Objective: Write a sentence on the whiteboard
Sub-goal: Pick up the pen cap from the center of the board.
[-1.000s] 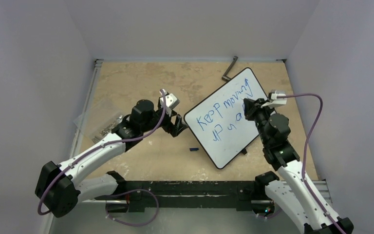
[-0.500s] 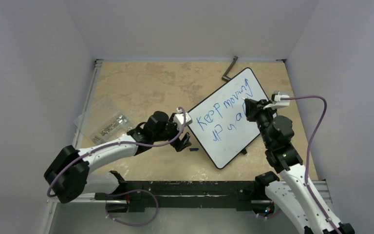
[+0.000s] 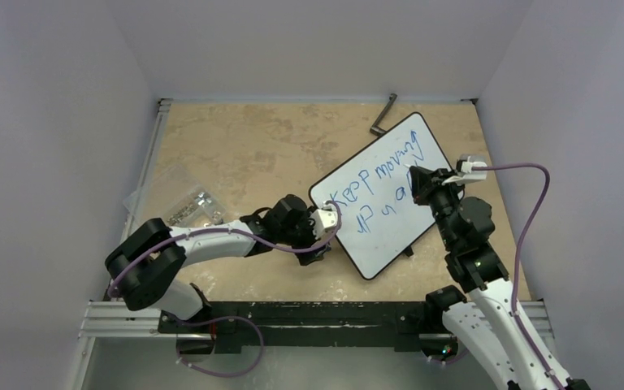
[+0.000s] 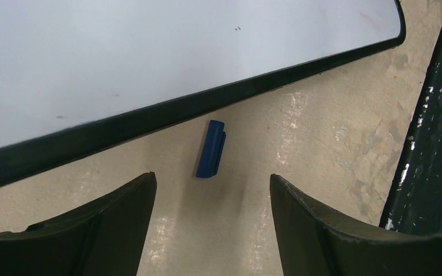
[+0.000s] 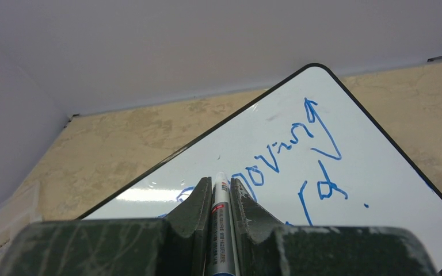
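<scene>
The whiteboard (image 3: 386,234) lies tilted at mid-right of the table. The blue sentence (image 3: 374,180) reads about "Keep moving" with a shorter second line. My right gripper (image 3: 417,180) hovers at the board's right side, shut on a silver marker (image 5: 221,221), tip forward over the board (image 5: 380,190) near the letters (image 5: 265,168). My left gripper (image 3: 318,248) is low at the board's near-left edge. In the left wrist view it (image 4: 212,181) is open, with a small blue cap (image 4: 210,148) on the table just ahead between its fingers (image 4: 103,224), beside the board's black rim (image 4: 167,112).
A clear plastic bag (image 3: 175,203) of small parts lies at the left. A black hex key (image 3: 384,114) lies behind the board. The black base rail (image 4: 431,115) runs along the near edge of the table. Walls close in on the sides and back.
My left arm has swung down and right from beside the board's left corner to its near-left edge, over the blue cap. My right gripper with the marker has barely shifted.
</scene>
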